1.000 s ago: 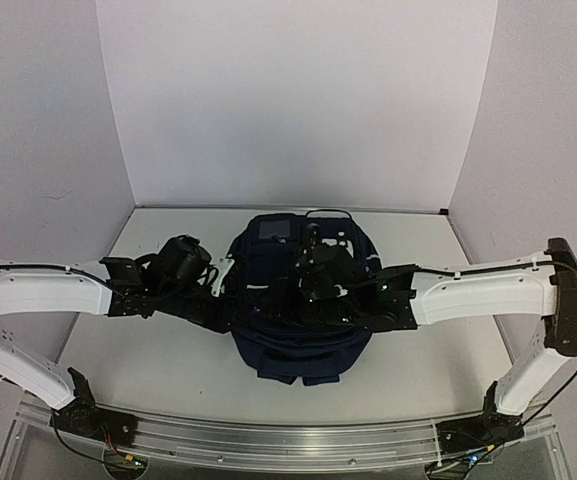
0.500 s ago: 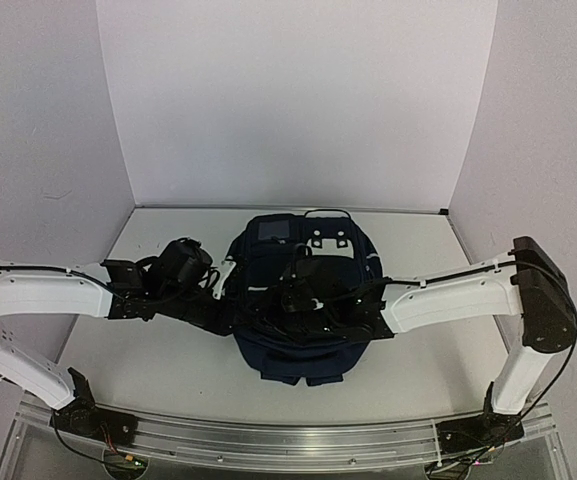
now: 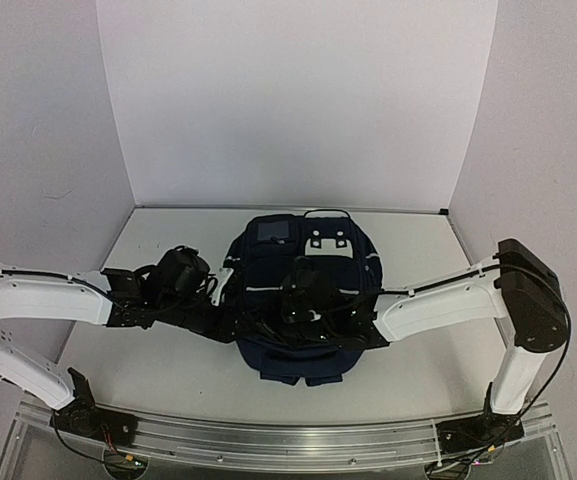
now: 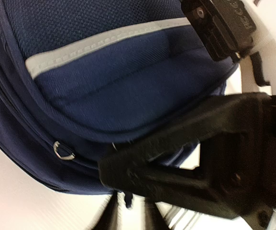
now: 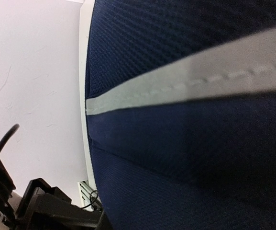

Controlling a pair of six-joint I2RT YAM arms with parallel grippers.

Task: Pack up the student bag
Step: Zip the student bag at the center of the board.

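The student bag [image 3: 268, 262], a dark navy backpack with light-grey stripes [image 4: 104, 40], lies in the middle of the table, white patches [image 3: 328, 241] at its far end. My left gripper [image 3: 233, 322] is at the bag's left side near the table. In the left wrist view its blurred fingers [image 4: 111, 216] stand a little apart, with a small dark tab [image 4: 126, 199] hanging between them. My right gripper [image 3: 273, 312] lies low across the bag's front, shut. Its fingers are hidden in the right wrist view, which navy fabric [image 5: 200, 158] fills.
The right arm's black gripper body [image 4: 209, 158] crosses close in front of the left wrist camera. A small metal ring [image 4: 63, 151] hangs on the bag's side seam. White table [image 3: 148, 360], walls on three sides, and a metal rail [image 3: 288, 440] along the near edge.
The right arm swung left and down over the bag's front and its jaws closed. The left gripper's jaws opened a little; that arm sank slightly.
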